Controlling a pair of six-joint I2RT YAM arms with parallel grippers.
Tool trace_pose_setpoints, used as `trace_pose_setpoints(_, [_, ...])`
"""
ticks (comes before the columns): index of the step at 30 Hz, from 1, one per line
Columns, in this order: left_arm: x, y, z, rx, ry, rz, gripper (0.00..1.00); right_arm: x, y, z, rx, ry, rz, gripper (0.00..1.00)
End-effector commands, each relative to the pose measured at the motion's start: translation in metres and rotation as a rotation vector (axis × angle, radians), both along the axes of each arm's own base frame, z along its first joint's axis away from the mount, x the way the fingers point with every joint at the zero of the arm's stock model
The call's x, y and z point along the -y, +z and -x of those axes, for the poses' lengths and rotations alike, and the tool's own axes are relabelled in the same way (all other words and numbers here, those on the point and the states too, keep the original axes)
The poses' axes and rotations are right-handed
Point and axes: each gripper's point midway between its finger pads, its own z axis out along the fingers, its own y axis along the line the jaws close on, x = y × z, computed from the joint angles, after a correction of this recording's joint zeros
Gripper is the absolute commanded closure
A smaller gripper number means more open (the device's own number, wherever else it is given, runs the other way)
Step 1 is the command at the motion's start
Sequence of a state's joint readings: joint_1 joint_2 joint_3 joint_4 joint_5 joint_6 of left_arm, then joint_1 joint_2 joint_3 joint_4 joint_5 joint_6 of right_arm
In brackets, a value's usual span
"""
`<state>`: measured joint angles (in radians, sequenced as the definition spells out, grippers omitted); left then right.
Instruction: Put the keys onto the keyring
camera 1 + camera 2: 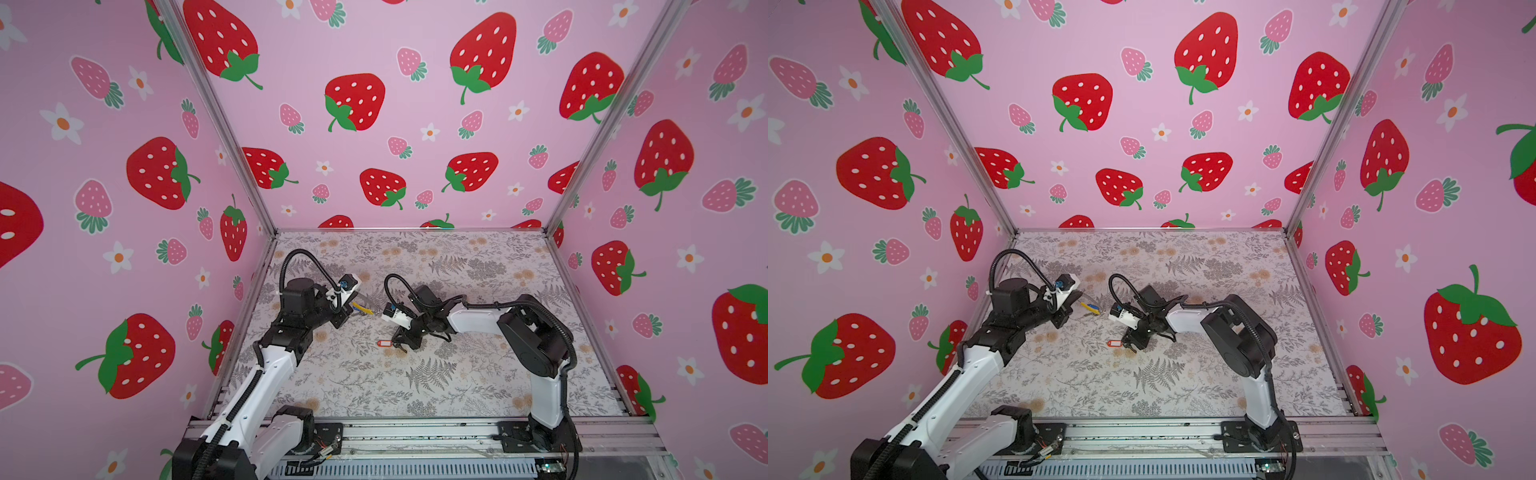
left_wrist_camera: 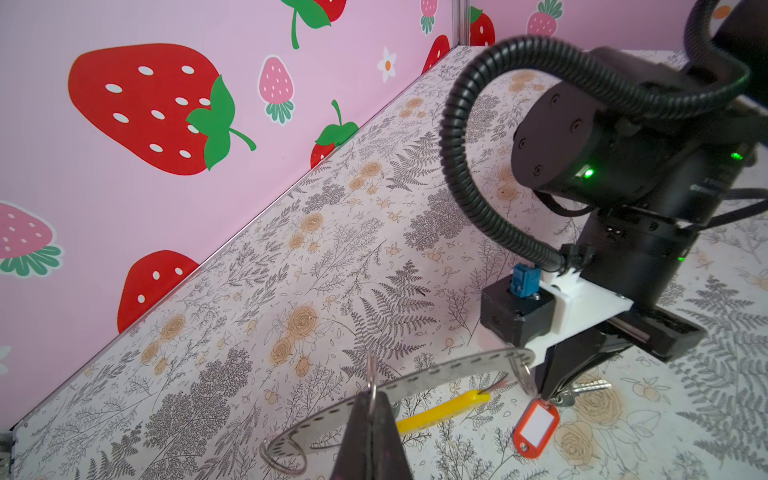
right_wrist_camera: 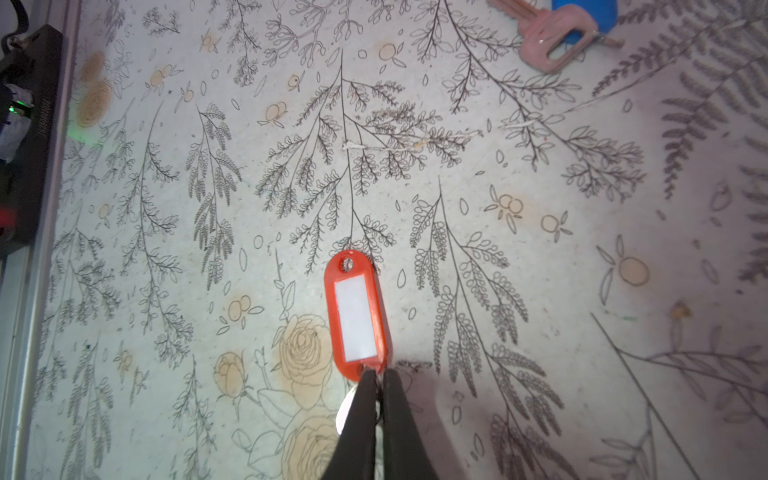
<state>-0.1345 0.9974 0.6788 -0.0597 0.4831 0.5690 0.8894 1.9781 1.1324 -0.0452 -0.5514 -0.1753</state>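
Observation:
My left gripper point(image 2: 370, 401) is shut on the keyring point(image 2: 419, 380), a thin grey hoop with a yellow segment point(image 2: 440, 411), and holds it well above the table. Small rings hang on the hoop. In both top views the yellow segment point(image 1: 360, 308) point(image 1: 1089, 306) pokes out past the left gripper point(image 1: 351, 306). The red-framed tag point(image 3: 356, 316) point(image 1: 384, 343) point(image 1: 1113, 343) lies flat on the table. My right gripper point(image 3: 376, 376) point(image 1: 401, 344) is shut on that key at the tag's end, low on the table. The blue-tagged key point(image 3: 548, 39) lies apart from it.
The floral table point(image 1: 457, 374) is boxed in by pink strawberry-print walls point(image 1: 407, 124) on three sides. An aluminium rail point(image 1: 415, 432) with both arm bases runs along the front. The right arm's cable loop point(image 2: 457, 166) arches near the keyring.

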Motion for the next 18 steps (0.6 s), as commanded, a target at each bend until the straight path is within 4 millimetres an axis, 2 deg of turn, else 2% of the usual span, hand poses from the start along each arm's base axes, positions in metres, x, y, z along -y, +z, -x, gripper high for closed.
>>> trace_pose_setpoints(1, [0.002,0.005,0.001,0.023,-0.019,0.018,1.0,0.001,0.013,0.01,-0.01,0.034,-0.008,0.92])
trace_pose_setpoints(11, [0.005,0.014,0.004,0.055,-0.035,0.035,1.0,0.004,0.043,-0.005,0.1,0.019,-0.051,0.96])
trace_pose_setpoints(18, [0.011,0.019,0.009,0.068,-0.074,0.051,1.0,0.016,0.068,-0.024,0.17,-0.004,-0.11,0.98])
